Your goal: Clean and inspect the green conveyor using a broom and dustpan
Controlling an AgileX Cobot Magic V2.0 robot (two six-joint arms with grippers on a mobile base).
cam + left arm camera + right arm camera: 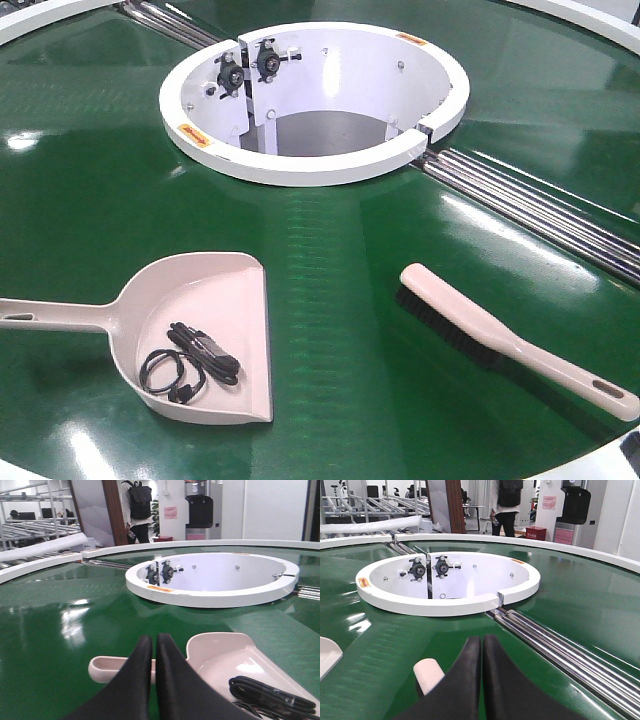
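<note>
Listing items on the conveyor [330, 240], a glossy dark-green belt with bright glare patches.

Ring [300, 165]: white, at the far centre of the belt, split by narrow gaps; two black bearing blocks [248, 68] bolted to its inner wall, orange labels on its top face.

Rods [540, 205]: steel, running from the ring's right gap toward the right edge; a further set leaves the ring toward the far left.

Dustpan [215, 300]: pale beige-pink, lying flat on the near left of the belt, handle pointing left, flat lip facing right. Contents: a bundle of black cable [190, 362] resting in the near part of the scoop.

Broom [510, 340]: pale beige-pink hand brush, lying on the near right of the belt, well apart from the dustpan, black bristles facing near-left, handle with hang hole pointing near-right.

Left claw [154, 642]: black fingers pressed together, nothing between them; it hangs well clear of the dustpan handle [107, 666], not touching it.

Right claw [482, 642]: black fingers likewise closed tight and empty; the broom's rounded head end [429, 672] shows just left of it.

Background, wrist views: white outer rim [40, 562] of the belt, roller racks [35, 527], a person with a dark backpack [137, 505], a dark machine [199, 507].
</note>
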